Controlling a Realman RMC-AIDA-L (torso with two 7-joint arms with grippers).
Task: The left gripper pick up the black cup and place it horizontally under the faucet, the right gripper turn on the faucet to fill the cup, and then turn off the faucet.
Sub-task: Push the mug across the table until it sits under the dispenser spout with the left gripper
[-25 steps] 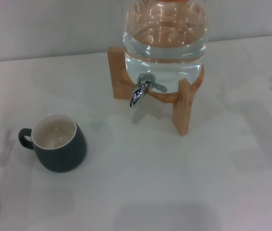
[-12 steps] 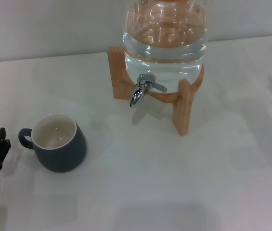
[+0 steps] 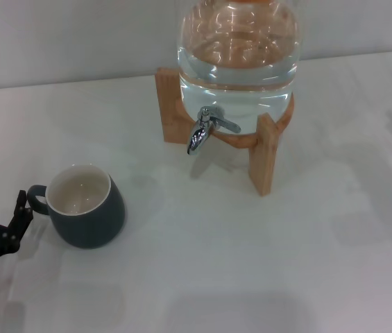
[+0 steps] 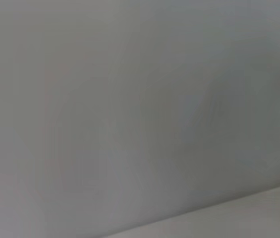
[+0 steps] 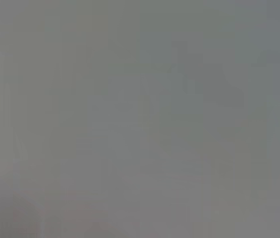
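The black cup (image 3: 84, 206) stands upright on the white table at the left of the head view, its cream inside showing and its loop handle pointing left. My left gripper (image 3: 16, 216) comes in from the lower left edge; its black tip is just beside the cup's handle. The faucet (image 3: 202, 130) is a chrome tap with its lever to the right, on the glass jar (image 3: 237, 55) of water at the top centre. No water runs from it. The right gripper is out of view. Both wrist views show only plain grey.
The jar rests on a wooden stand (image 3: 265, 156) whose legs reach down to the table. The white table (image 3: 251, 263) stretches between the cup and the stand, and a grey wall runs behind the jar.
My left gripper has moved right, from the far left edge to just beside the cup's handle. The cup and the faucet have not moved.
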